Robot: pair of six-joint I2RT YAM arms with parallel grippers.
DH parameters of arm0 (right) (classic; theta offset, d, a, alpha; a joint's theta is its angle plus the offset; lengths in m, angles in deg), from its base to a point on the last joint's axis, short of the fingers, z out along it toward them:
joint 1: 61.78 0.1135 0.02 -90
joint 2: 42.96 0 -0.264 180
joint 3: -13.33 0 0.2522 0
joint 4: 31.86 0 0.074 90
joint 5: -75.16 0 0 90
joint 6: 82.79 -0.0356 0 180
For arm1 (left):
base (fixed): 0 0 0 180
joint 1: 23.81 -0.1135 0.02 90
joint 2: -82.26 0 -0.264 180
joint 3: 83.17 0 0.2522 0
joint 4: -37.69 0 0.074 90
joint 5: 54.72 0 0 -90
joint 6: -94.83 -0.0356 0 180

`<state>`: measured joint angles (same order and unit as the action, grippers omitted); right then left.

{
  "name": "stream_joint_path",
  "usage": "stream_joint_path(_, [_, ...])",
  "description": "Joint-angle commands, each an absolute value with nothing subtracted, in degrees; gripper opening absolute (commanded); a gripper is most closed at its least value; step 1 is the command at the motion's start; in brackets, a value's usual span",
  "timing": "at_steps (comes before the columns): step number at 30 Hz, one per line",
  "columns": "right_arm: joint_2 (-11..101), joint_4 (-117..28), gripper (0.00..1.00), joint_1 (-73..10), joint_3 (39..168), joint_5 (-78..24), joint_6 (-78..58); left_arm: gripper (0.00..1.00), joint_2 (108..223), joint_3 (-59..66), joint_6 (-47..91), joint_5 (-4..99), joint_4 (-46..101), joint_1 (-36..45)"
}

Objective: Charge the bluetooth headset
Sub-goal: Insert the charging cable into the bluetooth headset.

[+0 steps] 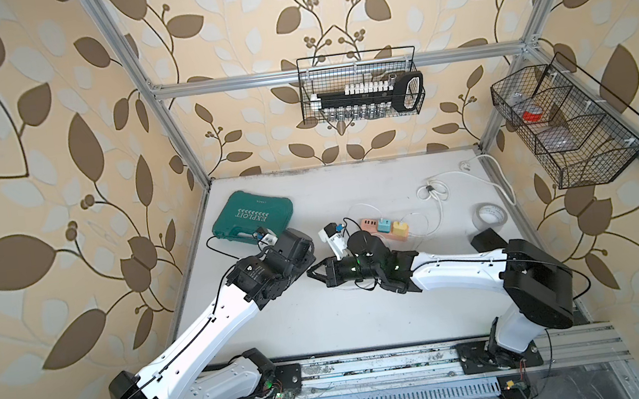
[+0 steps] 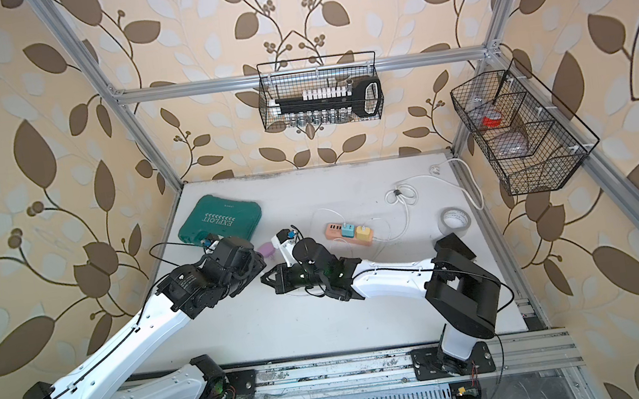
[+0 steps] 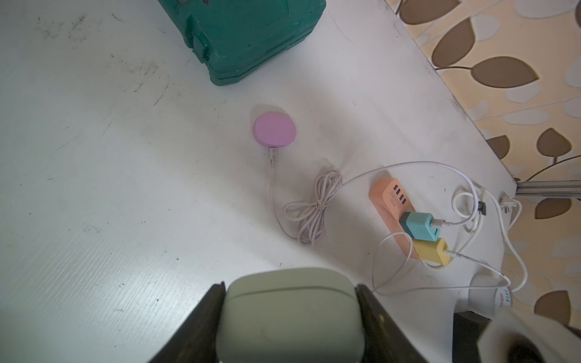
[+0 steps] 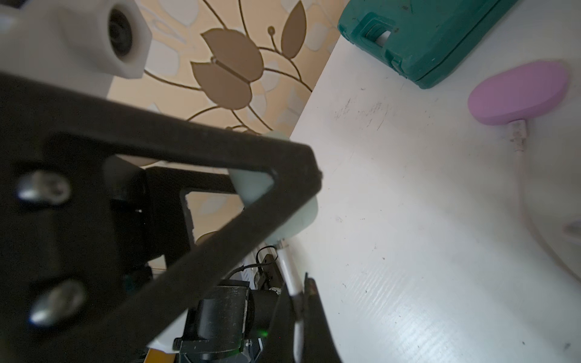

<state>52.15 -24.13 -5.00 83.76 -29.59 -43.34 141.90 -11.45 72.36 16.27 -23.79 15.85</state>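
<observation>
You've got two headset cases, a pale green case and a purple case; two charging cables, a lilac cable and a white cable; one power strip with two adapters, a teal adapter and a yellow adapter; one green toolbox; one tape roll; two wire baskets

I'm seeing the left arm and right arm wearing white shells with black joints, thin black cables trailing along them.
</observation>
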Motion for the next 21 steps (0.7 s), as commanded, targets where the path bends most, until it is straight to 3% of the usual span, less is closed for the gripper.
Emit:
stream_joint_path(1, [53.66,-16.87,0.0,-7.74,84.93,-23.25,-44.99,0.0,140.45,-10.34,73.21,28.51,-22.69,17.85])
stream_joint_path(13, [55.06,-19.93,0.0,-8.42,87.98,-24.28,-37.97,0.0,140.53,-10.08,72.86,29.19,-22.35,17.85])
stream_joint_path(21, [55.91,-14.21,0.0,-9.16,88.09,-26.63,-39.4,0.0,140.91,-10.29,73.27,30.14,-21.76,17.9])
